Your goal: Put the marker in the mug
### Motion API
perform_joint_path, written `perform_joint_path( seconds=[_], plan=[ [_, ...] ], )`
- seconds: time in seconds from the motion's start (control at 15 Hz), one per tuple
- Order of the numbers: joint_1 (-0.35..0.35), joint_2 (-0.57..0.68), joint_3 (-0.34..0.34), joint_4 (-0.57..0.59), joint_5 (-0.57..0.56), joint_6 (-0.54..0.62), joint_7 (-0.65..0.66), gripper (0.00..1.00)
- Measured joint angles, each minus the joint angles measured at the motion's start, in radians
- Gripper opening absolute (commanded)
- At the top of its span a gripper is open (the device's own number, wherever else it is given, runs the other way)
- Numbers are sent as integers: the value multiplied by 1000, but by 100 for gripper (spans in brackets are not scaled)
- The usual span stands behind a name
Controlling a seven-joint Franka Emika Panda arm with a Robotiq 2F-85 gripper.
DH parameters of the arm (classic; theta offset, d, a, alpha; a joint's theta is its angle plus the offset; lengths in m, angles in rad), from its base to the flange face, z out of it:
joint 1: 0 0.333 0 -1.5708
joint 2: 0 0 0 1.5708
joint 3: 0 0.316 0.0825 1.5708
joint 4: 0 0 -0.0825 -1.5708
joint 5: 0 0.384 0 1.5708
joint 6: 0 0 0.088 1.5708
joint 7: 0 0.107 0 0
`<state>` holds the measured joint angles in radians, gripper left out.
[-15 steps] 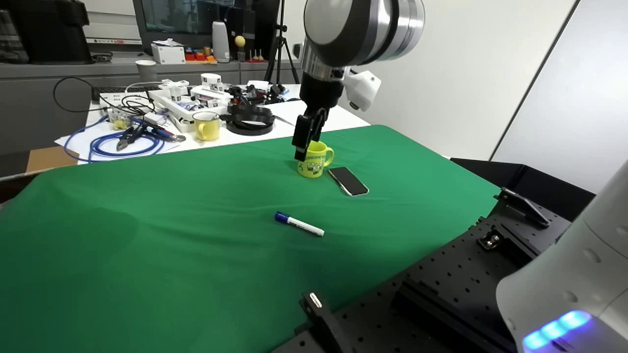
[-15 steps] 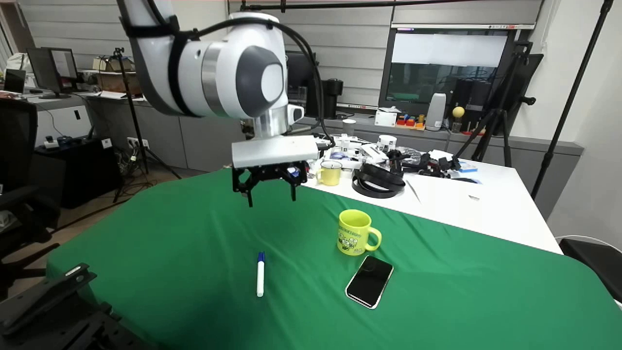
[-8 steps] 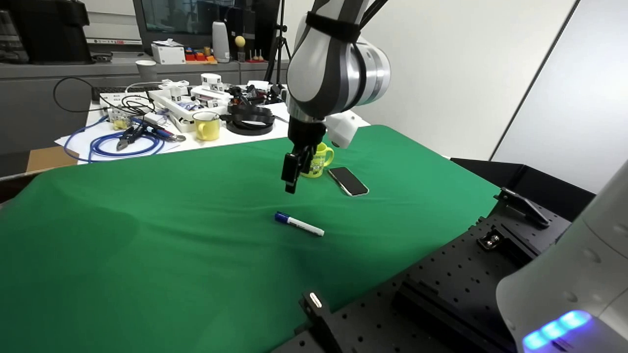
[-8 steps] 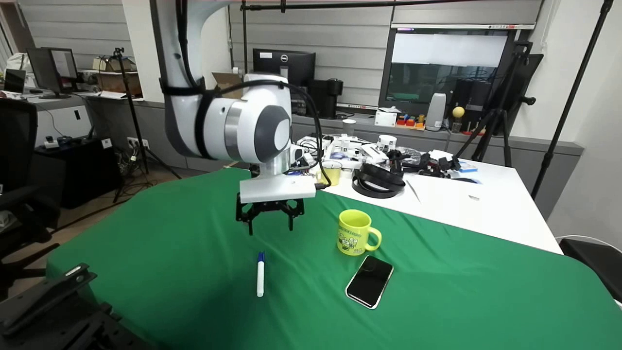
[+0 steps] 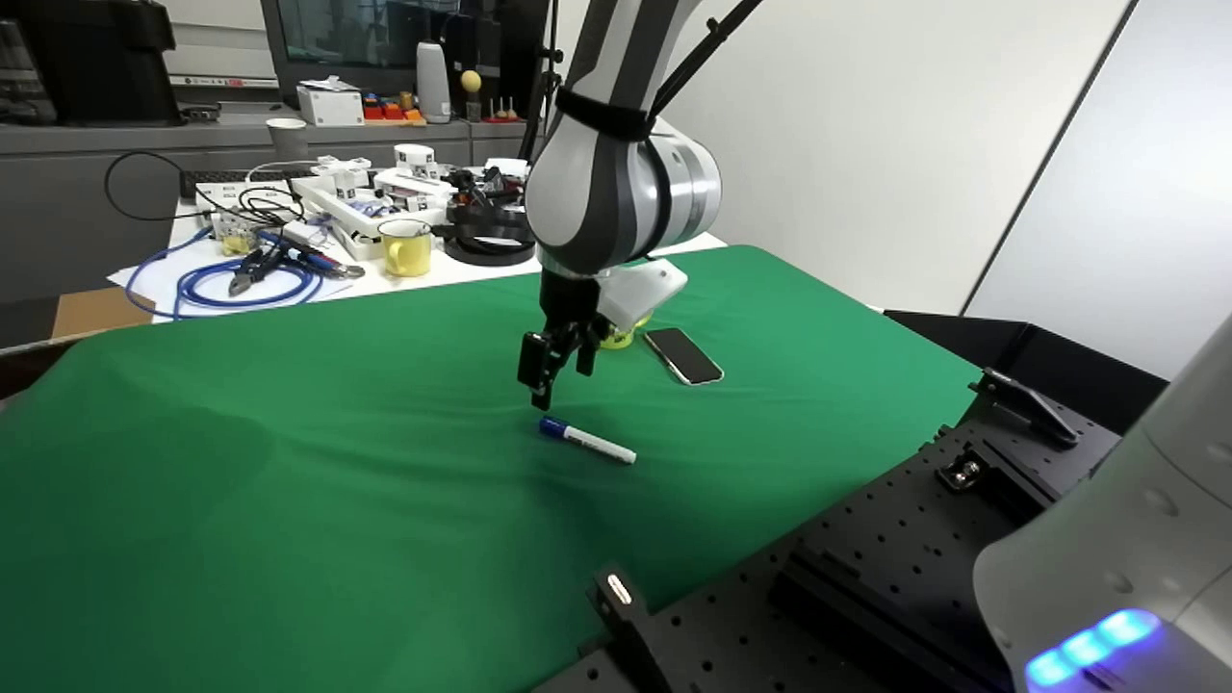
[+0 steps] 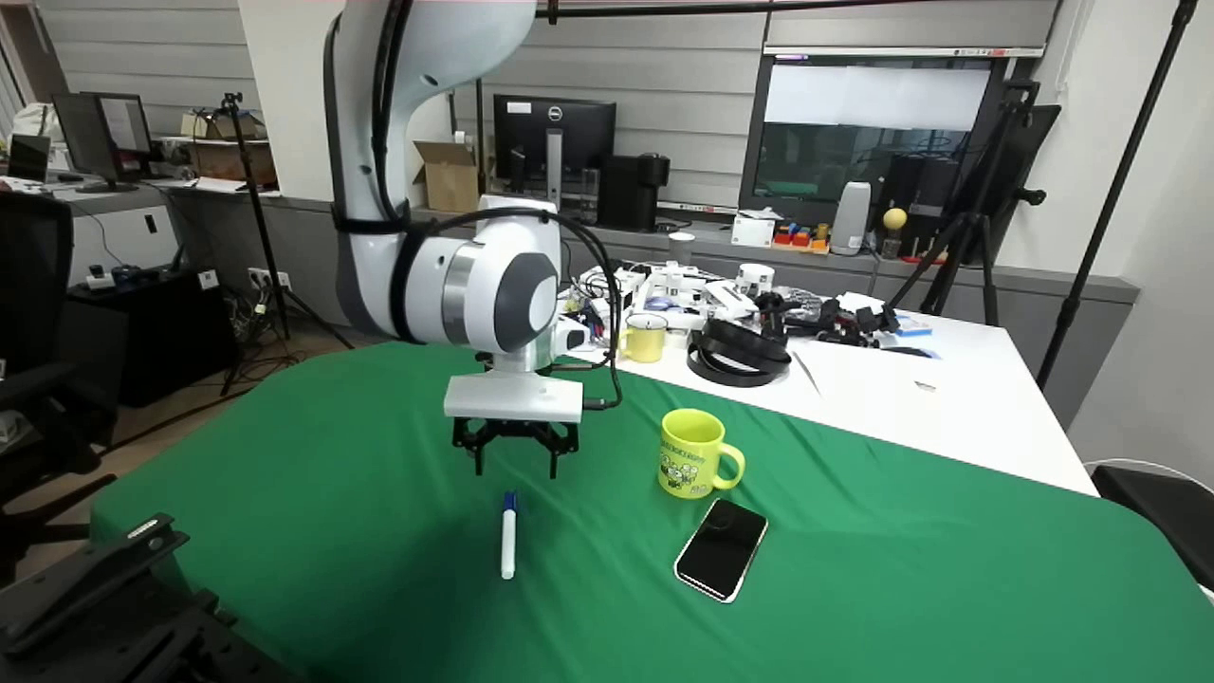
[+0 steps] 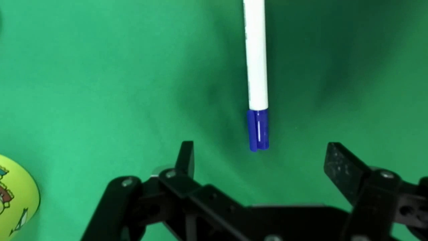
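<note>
Gripper [image 6: 516,473] is dropping lower and drawing nearer the marker [image 7: 257,63] than a second ago; the pick-up, I judge, is being lined up. The marker is lying on the green cloth [image 6: 910,579], outside the mug [image 6: 690,457], which is standing upright near the phone [image 6: 721,550]. Fingers [image 7: 344,170] are standing wide apart, gripping nothing, stopping short of the blue cap [image 7: 258,130]. Arm [image 6: 432,285] is reaching down from above, fingers pointing clothward.
</note>
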<state>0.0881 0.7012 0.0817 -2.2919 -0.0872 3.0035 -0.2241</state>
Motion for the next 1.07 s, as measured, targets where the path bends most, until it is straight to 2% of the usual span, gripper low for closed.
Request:
perform_joint_path(
  seconds=[0.33, 0.8, 0.87, 0.93, 1.07],
  plan=[
    [33, 57, -2, 29, 42, -12, 97, 100],
    [38, 101, 14, 45, 41, -1, 101, 100],
    [38, 105, 15, 46, 41, 2, 100, 75],
    [38, 108, 15, 47, 39, 5, 100, 72],
    [38, 114, 14, 49, 30, 8, 100, 60]
  ],
)
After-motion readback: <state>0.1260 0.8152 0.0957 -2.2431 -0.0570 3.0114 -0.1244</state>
